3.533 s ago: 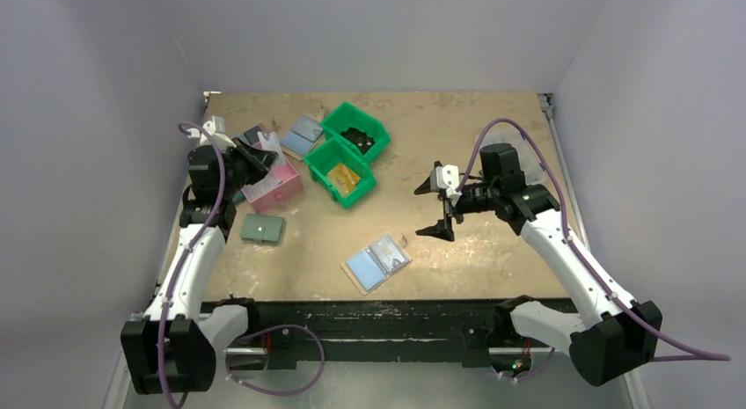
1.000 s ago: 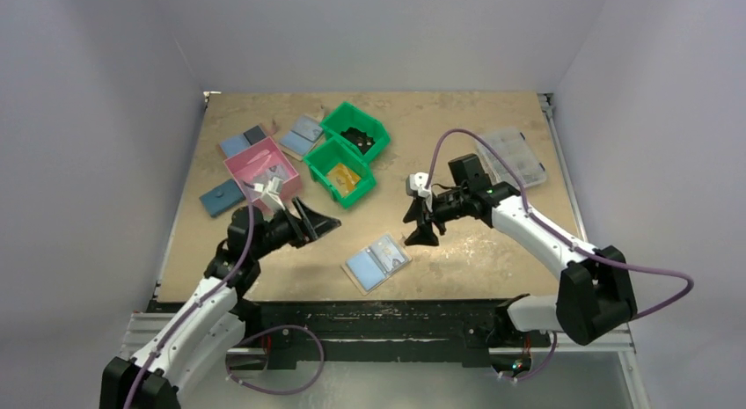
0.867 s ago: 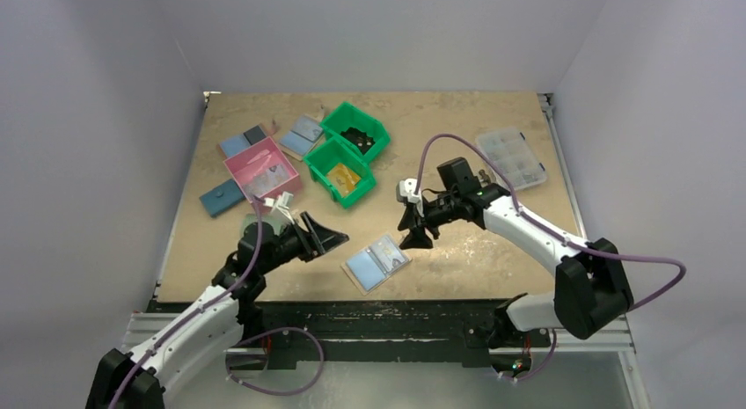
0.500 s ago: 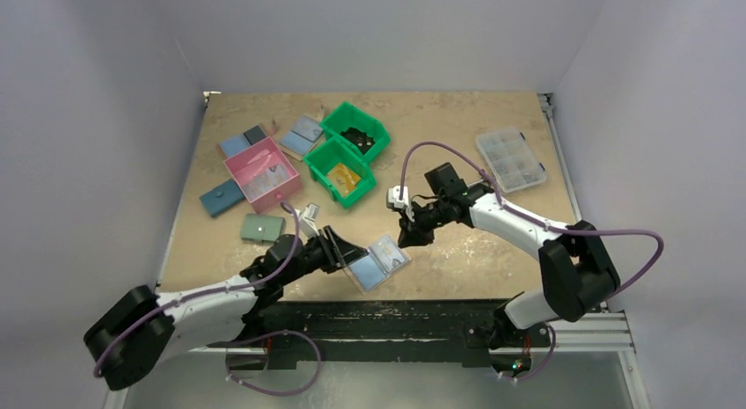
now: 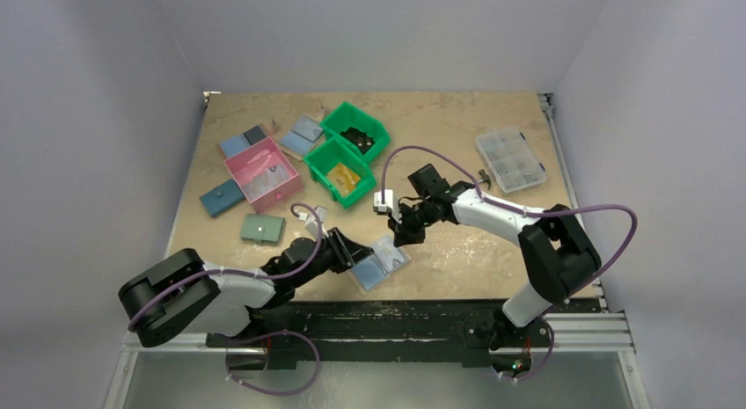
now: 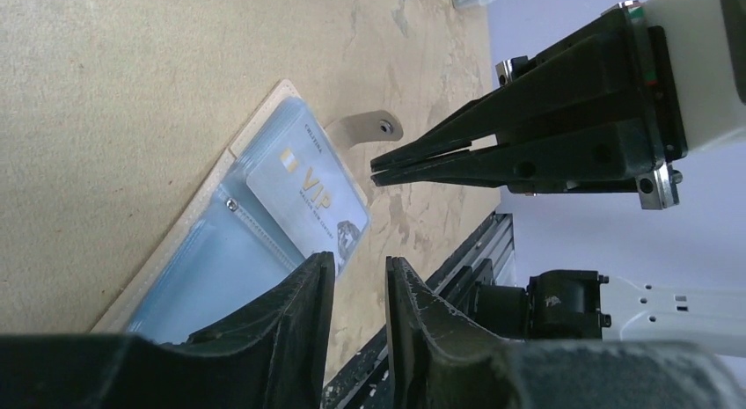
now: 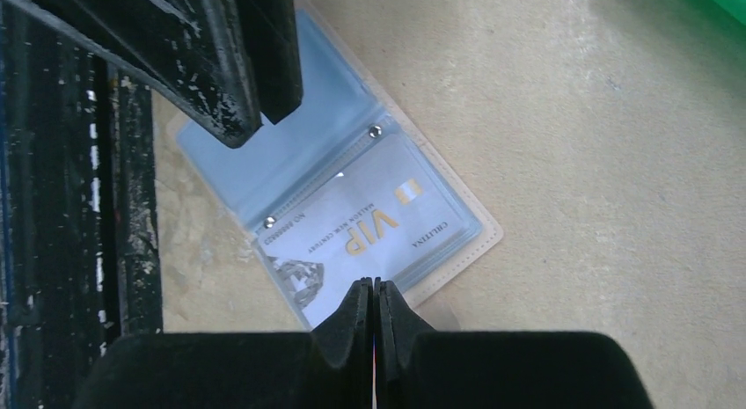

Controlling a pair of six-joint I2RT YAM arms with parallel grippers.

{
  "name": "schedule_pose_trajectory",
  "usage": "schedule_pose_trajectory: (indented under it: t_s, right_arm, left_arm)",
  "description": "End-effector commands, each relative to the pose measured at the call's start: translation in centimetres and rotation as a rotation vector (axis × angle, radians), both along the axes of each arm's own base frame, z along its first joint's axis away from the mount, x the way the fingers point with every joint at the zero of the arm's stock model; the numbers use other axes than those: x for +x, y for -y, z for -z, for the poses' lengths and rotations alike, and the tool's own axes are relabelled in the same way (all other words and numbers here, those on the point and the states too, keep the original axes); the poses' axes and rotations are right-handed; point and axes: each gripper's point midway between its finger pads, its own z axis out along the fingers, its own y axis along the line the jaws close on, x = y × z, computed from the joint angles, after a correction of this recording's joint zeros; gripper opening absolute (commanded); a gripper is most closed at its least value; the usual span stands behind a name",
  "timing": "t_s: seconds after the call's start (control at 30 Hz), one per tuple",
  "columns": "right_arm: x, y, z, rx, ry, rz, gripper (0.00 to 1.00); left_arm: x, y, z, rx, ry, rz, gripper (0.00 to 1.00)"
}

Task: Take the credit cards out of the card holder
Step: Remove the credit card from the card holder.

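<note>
The card holder (image 5: 383, 261) lies open and flat near the table's front edge, beige rim out, light-blue sleeves up (image 7: 299, 154) (image 6: 202, 268). A pale credit card marked VIP (image 7: 369, 220) (image 6: 308, 198) sits in its right-hand sleeve. My left gripper (image 6: 359, 264) (image 5: 350, 252) is low at the holder's left half, open by a narrow gap with only table showing in it; one finger overlaps the blue panel. My right gripper (image 7: 375, 286) (image 5: 399, 235) is shut, its tips at the VIP card's edge; nothing shows between them.
Two green bins (image 5: 354, 132) stand behind, one holding a yellow-orange card (image 5: 343, 177). A pink box (image 5: 261, 178), a sage-green wallet (image 5: 263, 228), a dark-blue wallet (image 5: 221, 198) and more wallets (image 5: 303, 132) lie at the left. A clear organiser (image 5: 510, 160) sits far right. The black front rail (image 7: 79, 251) is close.
Both arms have swung in from the sides to the card holder. The right jaws have closed fully and the left jaws have opened a little. The holder has not moved.
</note>
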Motion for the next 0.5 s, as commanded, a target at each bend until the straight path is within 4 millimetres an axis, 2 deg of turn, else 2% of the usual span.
schedule_pose_trajectory:
  t_s: [0.0,0.2,0.47]
  right_arm:
    - [1.7,-0.6,-0.4,-0.018,0.039,0.025,0.03]
    - [1.7,-0.5,0.1,-0.037,0.039,0.025,0.02]
    - [1.5,-0.6,0.9,-0.067,0.025,0.016,0.01]
  left_arm:
    - [0.9,0.1,-1.0,-0.057,0.03,-0.051,0.31]
    - [0.9,0.1,0.4,-0.041,-0.024,-0.067,0.31]
    - [0.5,0.2,1.2,-0.022,-0.046,-0.058,0.35]
